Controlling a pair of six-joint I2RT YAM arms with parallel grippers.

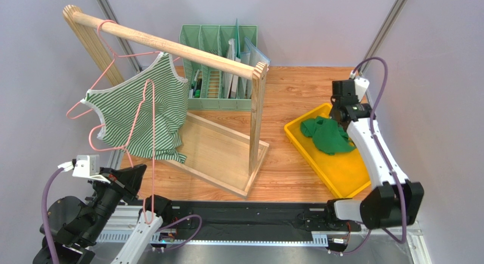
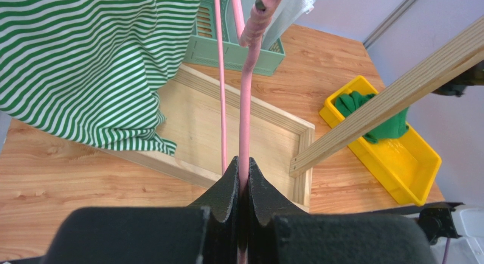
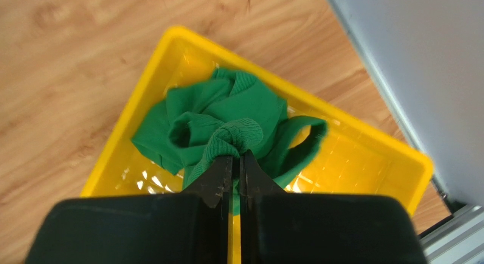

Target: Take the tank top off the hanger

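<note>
A plain green tank top (image 1: 326, 136) lies bunched in the yellow tray (image 1: 347, 176). My right gripper (image 1: 339, 123) is shut on nothing, jaws pressed together, well above the tray (image 3: 358, 162). My left gripper (image 1: 136, 172) is shut on the wire of a bare pink hanger (image 1: 152, 128) at the front left. In the left wrist view the pink wire (image 2: 245, 105) runs up out of the closed jaws. A green-and-white striped tank top (image 1: 142, 111) hangs from a second pink hanger on the wooden rod (image 1: 170, 45).
The wooden rack stands on a flat wooden base (image 1: 216, 153) in the middle, with an upright post (image 1: 257, 116) on its right. A green slotted organizer (image 1: 218, 65) stands behind it. The striped top (image 2: 74, 65) hangs close to my left gripper (image 2: 243, 167).
</note>
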